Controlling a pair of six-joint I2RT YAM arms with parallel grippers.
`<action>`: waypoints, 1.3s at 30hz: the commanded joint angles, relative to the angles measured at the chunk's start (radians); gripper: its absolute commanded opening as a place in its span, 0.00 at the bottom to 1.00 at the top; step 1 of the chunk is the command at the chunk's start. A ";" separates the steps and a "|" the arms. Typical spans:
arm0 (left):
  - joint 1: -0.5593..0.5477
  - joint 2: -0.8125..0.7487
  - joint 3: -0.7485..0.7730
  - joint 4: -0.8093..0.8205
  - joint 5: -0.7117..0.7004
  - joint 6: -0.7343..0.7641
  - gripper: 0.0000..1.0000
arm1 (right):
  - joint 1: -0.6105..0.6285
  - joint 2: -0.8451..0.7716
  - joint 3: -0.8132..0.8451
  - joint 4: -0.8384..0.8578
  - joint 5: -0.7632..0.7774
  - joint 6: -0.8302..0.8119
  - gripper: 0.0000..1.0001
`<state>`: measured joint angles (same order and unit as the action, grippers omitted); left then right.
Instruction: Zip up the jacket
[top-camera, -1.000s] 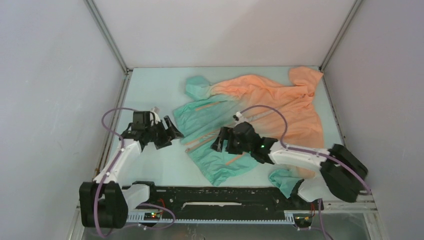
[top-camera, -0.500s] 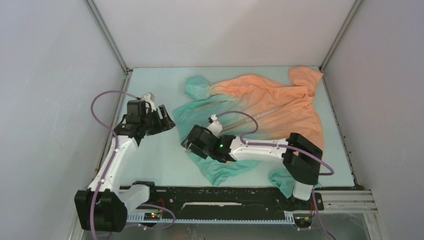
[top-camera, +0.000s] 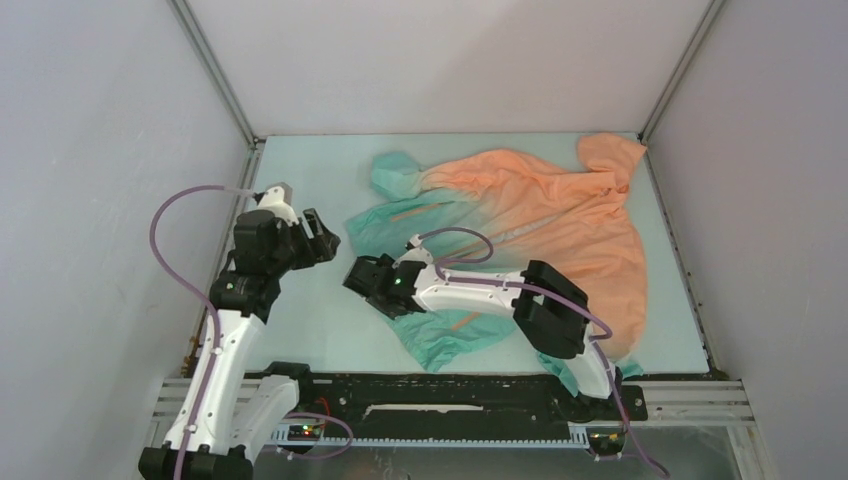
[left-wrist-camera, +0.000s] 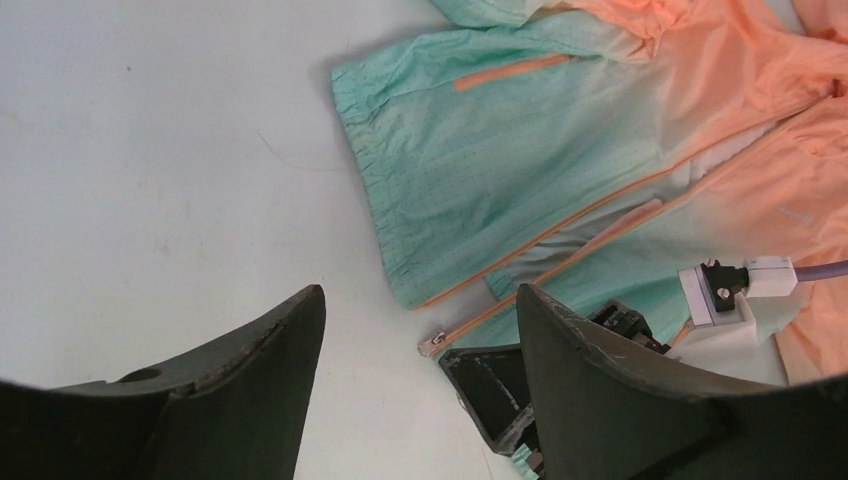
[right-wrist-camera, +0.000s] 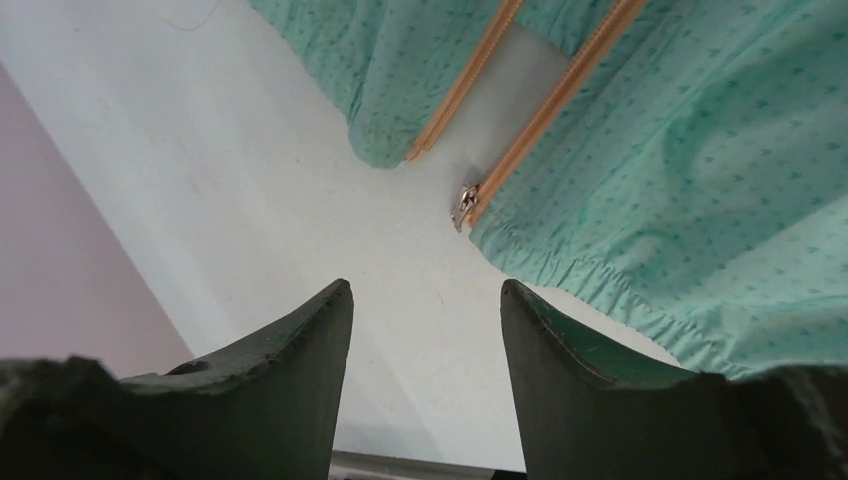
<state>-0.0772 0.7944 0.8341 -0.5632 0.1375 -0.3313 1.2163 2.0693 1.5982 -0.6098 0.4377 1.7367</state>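
Observation:
The jacket (top-camera: 540, 200) lies spread flat, orange on the right and teal at the hem on the left. Its front is unzipped, and two orange zipper tracks run apart to the hem. A small metal zipper slider (right-wrist-camera: 465, 205) sits at the hem end of one track, also seen as the slider (left-wrist-camera: 432, 345) in the left wrist view. My right gripper (top-camera: 358, 275) hovers just off the hem edge, open and empty, the slider a little beyond its tips (right-wrist-camera: 427, 285). My left gripper (top-camera: 320, 235) is open over bare table, left of the teal hem (left-wrist-camera: 480, 150), holding nothing (left-wrist-camera: 420, 290).
Grey enclosure walls with metal corner posts (top-camera: 215, 75) surround the pale table (top-camera: 290, 180). A black rail (top-camera: 450, 395) runs along the near edge. The right gripper's black finger (left-wrist-camera: 500, 390) shows close by in the left wrist view. A teal sleeve cuff (top-camera: 395, 170) lies at the back.
My right arm swept left across the jacket to its hem edge, and its jaws narrowed. My left arm drew back to the left and rose.

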 joint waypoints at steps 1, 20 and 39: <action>-0.017 0.007 -0.016 0.024 0.022 0.012 0.74 | 0.006 0.065 0.092 -0.132 0.059 0.061 0.59; -0.052 0.016 -0.023 0.036 0.082 0.016 0.73 | -0.013 0.164 0.178 -0.236 0.046 0.116 0.44; -0.052 0.059 -0.029 0.041 0.073 0.030 0.73 | -0.035 0.147 0.089 -0.109 -0.017 0.026 0.47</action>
<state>-0.1242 0.8490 0.8303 -0.5552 0.2111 -0.3305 1.1900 2.2089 1.6852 -0.7208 0.4168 1.7828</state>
